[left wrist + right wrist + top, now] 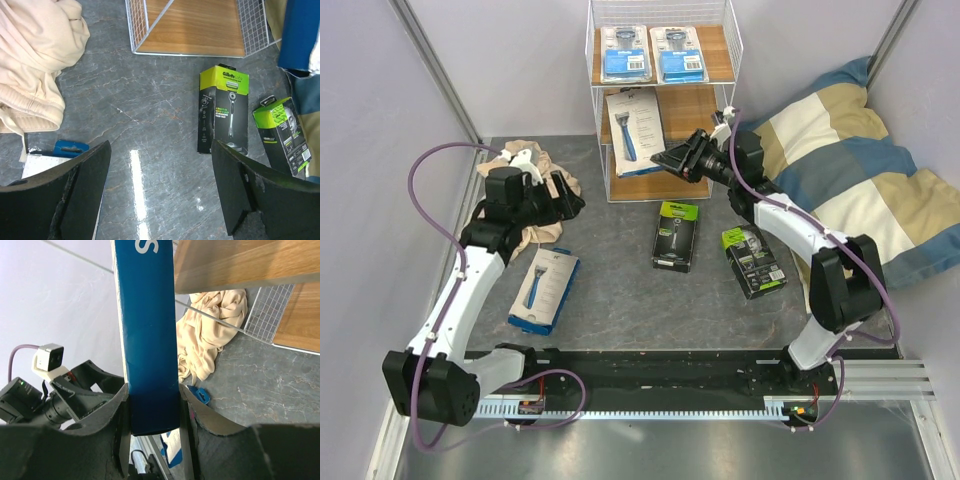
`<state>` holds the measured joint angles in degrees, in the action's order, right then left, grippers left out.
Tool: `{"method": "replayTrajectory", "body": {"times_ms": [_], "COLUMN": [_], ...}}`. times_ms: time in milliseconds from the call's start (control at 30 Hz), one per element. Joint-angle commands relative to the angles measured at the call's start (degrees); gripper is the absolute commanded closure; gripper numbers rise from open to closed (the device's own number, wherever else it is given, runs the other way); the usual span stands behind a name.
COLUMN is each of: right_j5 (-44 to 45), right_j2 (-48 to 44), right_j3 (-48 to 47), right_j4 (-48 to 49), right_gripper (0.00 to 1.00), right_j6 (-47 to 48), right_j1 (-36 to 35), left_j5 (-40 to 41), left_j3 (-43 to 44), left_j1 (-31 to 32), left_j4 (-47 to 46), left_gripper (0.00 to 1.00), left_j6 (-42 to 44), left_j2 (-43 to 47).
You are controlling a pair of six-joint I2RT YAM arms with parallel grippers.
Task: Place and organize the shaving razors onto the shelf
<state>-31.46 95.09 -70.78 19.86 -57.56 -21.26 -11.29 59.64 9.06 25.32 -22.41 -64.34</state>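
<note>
The shelf (712, 105) stands at the back, with two white-and-blue razor cards (625, 53) (678, 53) lying on its top board. A larger white razor pack (634, 128) leans at the middle level, and my right gripper (665, 160) is shut on its lower corner. The right wrist view shows that pack's blue edge (149, 335) pinched between the fingers. A second white pack (545, 288) lies on the table at the left. Two black-and-green boxes (676, 235) (753, 262) lie in the middle. My left gripper (570, 198) hovers open over bare table (160, 190), holding nothing.
A beige cloth (525, 170) is bunched up behind the left gripper. A striped blue and tan pillow (865, 175) fills the back right. In the left wrist view the shelf's bottom board (192, 27) sits ahead, with the boxes (223, 107) (282, 134) to the right.
</note>
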Motion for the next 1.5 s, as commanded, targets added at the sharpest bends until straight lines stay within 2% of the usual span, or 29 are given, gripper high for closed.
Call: {"method": "replayTrajectory", "body": {"times_ms": [0, 167, 267, 300, 367, 400, 500, 567, 600, 700, 800, 833, 1000, 1033, 1133, 1467], "right_j5": [-0.44, 1.93, 3.16, 3.34, 3.6, 3.69, 3.78, 3.78, 3.86, 3.87, 4.04, 4.22, 4.04, 4.13, 4.22, 4.3], "right_j2": [2.64, 5.01, 6.24, 6.6, 7.65, 7.92, 9.15, 9.76, 10.03, 10.82, 11.35, 11.52, 11.7, 11.44, 11.26, 10.91], "right_j3": [-5.5, -7.87, -8.58, -8.76, -9.02, -9.02, -9.55, -9.9, -10.16, -10.78, -10.95, -10.95, -11.04, -10.96, -10.87, -9.99], "right_j4": [7.03, 6.95, 6.95, 7.04, 7.21, 7.47, 7.74, 8.0, 7.83, 7.83, 8.35, 8.44, 8.88, 9.06, 9.06, 9.67], "right_gripper": [0.83, 0.83, 0.82, 0.82, 0.82, 0.82, 0.8, 0.78, 0.77, 0.75, 0.7, 0.64, 0.52, 0.46, 0.38, 0.31], "right_j6": [-3.78, -5.28, -6.16, -6.68, -7.21, -7.91, -8.97, -9.24, -9.41, -9.94, -10.47, -10.73, -11.08, -11.17, -11.17, -11.87], "right_j1": [-0.1, -0.01, -0.01, -0.1, -0.19, -0.1, -0.1, -0.1, -0.1, -0.1, -0.19, -0.19, -0.1, -0.28, -0.1, -0.19], "left_j5": [-2.33, -4.0, -5.49, -5.76, -6.64, -6.99, -7.17, -6.99, -6.82, -5.5, -4.71, -4.45, -2.43, -2.33, -1.81, 2.14], "left_j3": [2.76, 3.73, 4.78, 5.22, 6.19, 6.54, 8.47, 9.7, 10.14, 11.2, 11.47, 11.38, 11.64, 11.64, 11.64, 11.38], "left_j1": [-0.01, 0.52, 1.83, 2.27, 3.77, 4.38, 6.93, 9.04, 9.83, 12.81, 14.57, 14.93, 17.74, 17.83, 18.19, 18.8], "left_j4": [-3.79, -6.15, -7.83, -8.09, -9.58, -10.2, -12.13, -13.88, -14.59, -17.58, -21.43, -22.59, -25.06, -25.06, -26.81, -31.29], "left_gripper": [0.13, 0.19, 0.3, 0.39, 0.49, 0.6, 0.75, 0.79, 0.85, 0.95, 0.98, 0.98, 0.98, 0.98, 0.98, 0.98], "left_j6": [-0.26, -0.96, -0.96, -0.88, -0.88, -0.88, -0.7, -0.35, 0.0, 0.09, -0.35, -0.61, 0.53, 0.44, 0.44, -0.96], "left_j2": [-0.97, -3.25, -5.35, -5.88, -7.63, -8.08, -10.36, -11.25, -12.29, -13.88, -15.55, -15.82, -18.37, -18.89, -19.6, -22.41]}}
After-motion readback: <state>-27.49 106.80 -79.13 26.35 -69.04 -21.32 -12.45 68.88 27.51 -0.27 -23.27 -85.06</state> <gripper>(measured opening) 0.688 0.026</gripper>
